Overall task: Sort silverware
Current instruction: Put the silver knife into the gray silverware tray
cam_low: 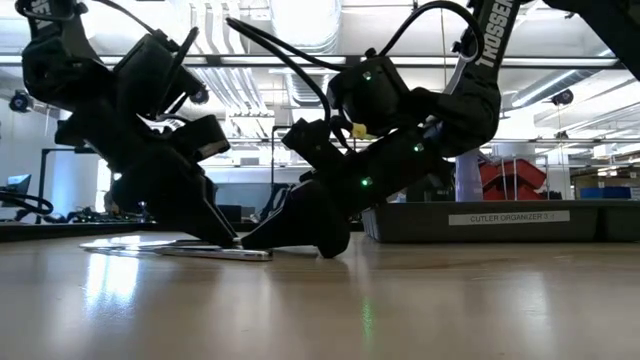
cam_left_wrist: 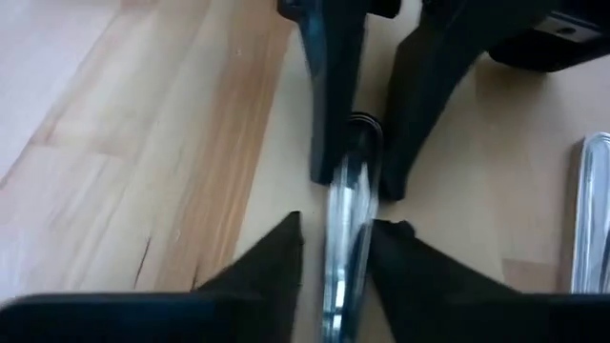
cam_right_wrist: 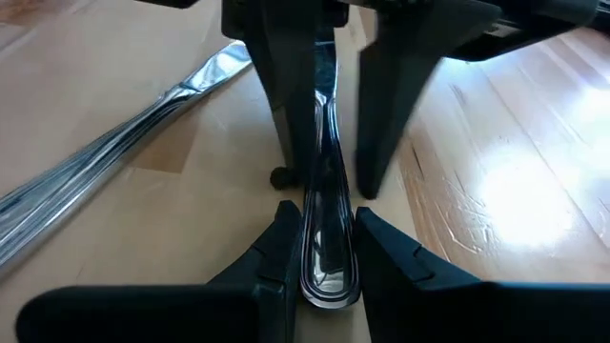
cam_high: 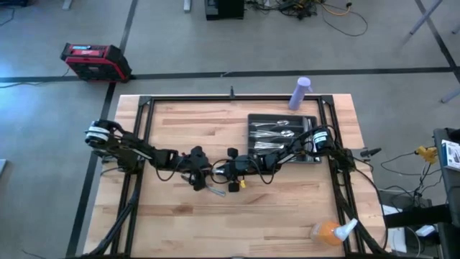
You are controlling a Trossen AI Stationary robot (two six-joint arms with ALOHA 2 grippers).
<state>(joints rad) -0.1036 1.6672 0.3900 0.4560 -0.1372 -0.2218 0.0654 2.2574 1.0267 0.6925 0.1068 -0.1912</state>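
One slim piece of silverware (cam_right_wrist: 322, 191) lies flat on the wooden table (cam_high: 180, 223) near its middle. Both grippers meet over it, tips down at the tabletop. My right gripper (cam_right_wrist: 322, 252) comes from the table's right and is shut on the piece's rounded handle end. My left gripper (cam_left_wrist: 338, 252) comes from the left and is open, with a finger on either side of the same piece farther along. More loose silverware (cam_right_wrist: 114, 152) lies beside them. The dark tray (cam_high: 314, 137) at the far right holds other pieces. My right gripper pinches the rounded handle end (cam_right_wrist: 324, 272) between its two fingers, one on each long edge. The fingers slant down from the table's right and lie along the piece. The piece lies flat on the table.
A purple cup (cam_high: 300, 93) stands at the far edge behind the tray. An orange spray bottle (cam_high: 330, 232) lies at the near right corner. The near left half of the table has free room.
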